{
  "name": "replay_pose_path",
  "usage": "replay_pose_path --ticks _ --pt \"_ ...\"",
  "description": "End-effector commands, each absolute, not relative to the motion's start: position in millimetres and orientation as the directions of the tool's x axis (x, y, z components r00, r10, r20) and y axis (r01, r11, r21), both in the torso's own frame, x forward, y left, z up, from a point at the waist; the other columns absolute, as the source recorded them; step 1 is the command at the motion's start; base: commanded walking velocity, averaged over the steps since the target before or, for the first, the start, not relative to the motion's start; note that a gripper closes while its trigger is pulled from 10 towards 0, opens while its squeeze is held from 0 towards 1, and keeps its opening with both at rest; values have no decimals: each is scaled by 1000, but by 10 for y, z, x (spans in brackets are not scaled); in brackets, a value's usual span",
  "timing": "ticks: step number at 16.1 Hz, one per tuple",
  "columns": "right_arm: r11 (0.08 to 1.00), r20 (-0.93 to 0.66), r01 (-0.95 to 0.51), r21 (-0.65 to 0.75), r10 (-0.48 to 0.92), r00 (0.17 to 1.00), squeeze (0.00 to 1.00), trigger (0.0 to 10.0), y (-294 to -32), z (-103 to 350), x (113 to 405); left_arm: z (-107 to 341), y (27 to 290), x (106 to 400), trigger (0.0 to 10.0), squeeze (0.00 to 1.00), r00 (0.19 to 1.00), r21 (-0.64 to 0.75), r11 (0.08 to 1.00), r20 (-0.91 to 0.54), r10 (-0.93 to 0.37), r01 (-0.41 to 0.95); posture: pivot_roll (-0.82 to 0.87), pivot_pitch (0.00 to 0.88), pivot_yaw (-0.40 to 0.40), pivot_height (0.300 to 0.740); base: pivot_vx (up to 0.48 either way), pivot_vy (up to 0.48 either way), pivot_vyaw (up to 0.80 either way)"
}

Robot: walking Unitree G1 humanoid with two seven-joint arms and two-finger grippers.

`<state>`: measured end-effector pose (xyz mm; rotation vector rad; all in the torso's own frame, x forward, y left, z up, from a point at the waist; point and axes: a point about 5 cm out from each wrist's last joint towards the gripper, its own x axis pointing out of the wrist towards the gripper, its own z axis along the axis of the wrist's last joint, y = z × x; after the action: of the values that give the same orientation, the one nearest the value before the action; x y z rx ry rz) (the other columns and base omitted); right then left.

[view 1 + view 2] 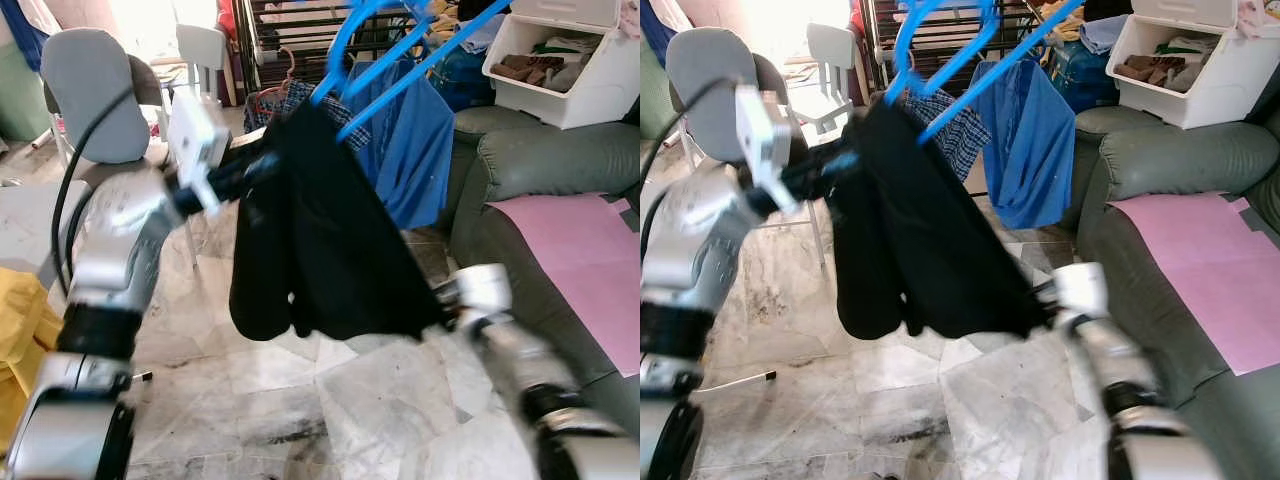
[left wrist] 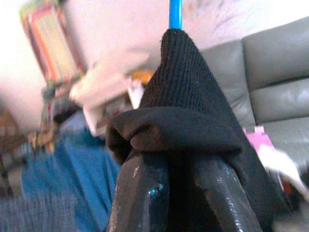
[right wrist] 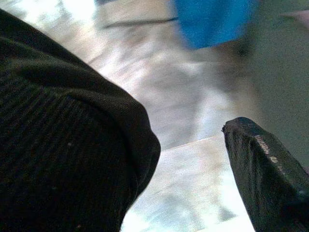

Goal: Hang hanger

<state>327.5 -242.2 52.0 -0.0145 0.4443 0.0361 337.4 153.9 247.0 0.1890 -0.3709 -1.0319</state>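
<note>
Hanger: a blue plastic hanger [image 1: 400, 75] held high in the air before the robot, tilted, its bars slanting up toward the robot's right; its hook end rises out of the top of the head views.
Garment: a black knitted garment [image 1: 315, 250] draped over the hanger, falling in a wide fold toward the floor, its lower hem spreading toward the robot's right arm.
Left gripper: the left gripper [image 2: 181, 193] is raised at the garment's upper corner, its two black fingers [image 2: 145, 198] pinched on a bunched fold of the black cloth, with the blue bar of the hanger rising just above that fold.
Right gripper: the right gripper [image 1: 440, 305] sits at the garment's lower hem; the wrist view shows one black finger [image 3: 265, 179] standing apart from the dark cloth with bare floor between them, so the fingers are spread and hold nothing.
Behind: a blue shirt [image 1: 415, 150] and a checked shirt [image 1: 955, 130] hang from a dark rack [image 1: 300, 30] just past the hanger.
Right side: a grey-green sofa [image 1: 540, 165] with a pink sheet [image 1: 585, 260] on its seat, and a white storage bin [image 1: 560, 65] of folded things beyond its far armrest.
Left side: a grey chair [image 1: 95, 95] and a white chair [image 1: 205, 45]; yellow cloth [image 1: 20, 340] at the frame edge.
Floor: pale marble tiles [image 1: 300, 410].
</note>
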Motion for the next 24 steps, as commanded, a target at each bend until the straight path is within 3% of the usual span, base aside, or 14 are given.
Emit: replay_pose_path --ticks 1,4,6,11,13,16,19,22,24 --pt "994 -437 104 -14 -100 894 0 0 -2700 556 3223 2515 1768 3379 0 0 519 308 577 254 -816 757 -38 0 -4 740 0 0 0" --pt "925 -246 381 1 -369 897 0 0 -3237 1221 3397 1999 2051 3331 0 0 616 214 624 110 -780 752 -62 0 -3 740 0 0 0" --pt "910 -134 414 32 -406 904 0 0 -3301 1588 3525 1857 2041 3238 0 0 581 149 583 65 -812 798 -65 0 -8 740 0 0 0" --pt "918 -18 389 78 -389 921 0 0 -3145 2061 3765 1567 1903 2940 0 0 384 -49 385 -27 -923 922 -54 0 -27 740 0 0 0" --pt "921 -26 381 80 -381 924 0 0 -3093 2053 3792 1532 1870 2896 0 0 359 -84 360 -24 -933 929 -55 0 -28 740 0 0 0" --pt "928 -38 366 72 -365 930 0 0 -3027 2004 3811 1365 1777 2704 0 0 194 -112 216 -175 -965 970 -59 0 -27 740 0 0 0" --pt "933 -44 352 72 -349 936 0 0 -2975 1976 3825 1335 1758 2704 0 0 171 -119 195 -185 -968 974 -65 0 -25 740 0 0 0" --pt "941 -56 331 75 -328 943 0 0 -2919 1926 3836 1199 1675 2722 0 0 123 -67 149 -301 -946 987 -69 0 -22 740 0 0 0" --pt "946 -54 316 79 -312 948 0 0 -2884 1927 3848 1145 1644 2848 0 0 219 -41 238 -268 -938 970 -71 0 -20 740 0 0 0"
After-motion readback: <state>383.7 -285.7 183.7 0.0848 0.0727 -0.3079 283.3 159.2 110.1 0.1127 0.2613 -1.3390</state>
